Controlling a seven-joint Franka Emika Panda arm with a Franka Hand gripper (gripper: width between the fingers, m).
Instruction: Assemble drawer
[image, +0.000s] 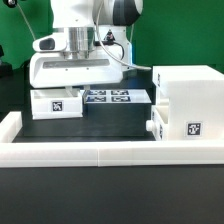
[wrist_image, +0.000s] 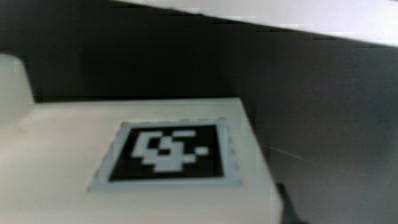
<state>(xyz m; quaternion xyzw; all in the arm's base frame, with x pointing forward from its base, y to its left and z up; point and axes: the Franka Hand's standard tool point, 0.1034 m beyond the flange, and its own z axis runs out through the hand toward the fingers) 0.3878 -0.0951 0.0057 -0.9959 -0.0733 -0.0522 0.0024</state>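
Item 1: tool (image: 72, 86), low over the loose tray (image: 56, 103) at its 6 o'clock; I cannot tell its opening or whether it holds anything.
Item 2: housing (image: 190, 100), well apart at 3 o'clock in the exterior view; I judge the tray must travel that way.

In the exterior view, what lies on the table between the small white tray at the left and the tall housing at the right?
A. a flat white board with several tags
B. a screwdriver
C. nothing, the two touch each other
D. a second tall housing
A: the marker board, flat and carrying a row of black-and-white tags, lies between the small tray and the tall housing.
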